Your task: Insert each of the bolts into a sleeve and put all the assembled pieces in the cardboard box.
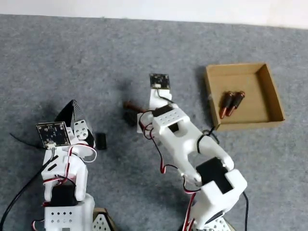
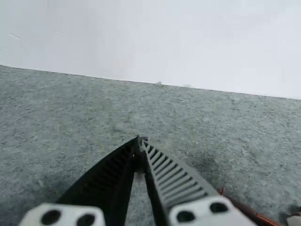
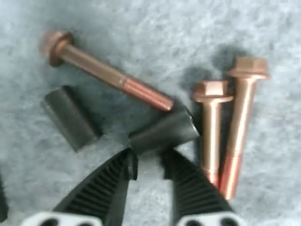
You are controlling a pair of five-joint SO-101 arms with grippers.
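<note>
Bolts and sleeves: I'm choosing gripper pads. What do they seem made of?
Bolts look like copper-toned metal: smooth sheen, hex heads, threads. Sleeves look matte dark grey, plastic or blackened metal; cannot tell which.

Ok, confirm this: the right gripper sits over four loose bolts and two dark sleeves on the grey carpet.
Wrong count: the right wrist view shows three, not four: a lone bolt and a pair of bolts. The right gripper does sit over them and two dark sleeves on the grey carpet.
</note>
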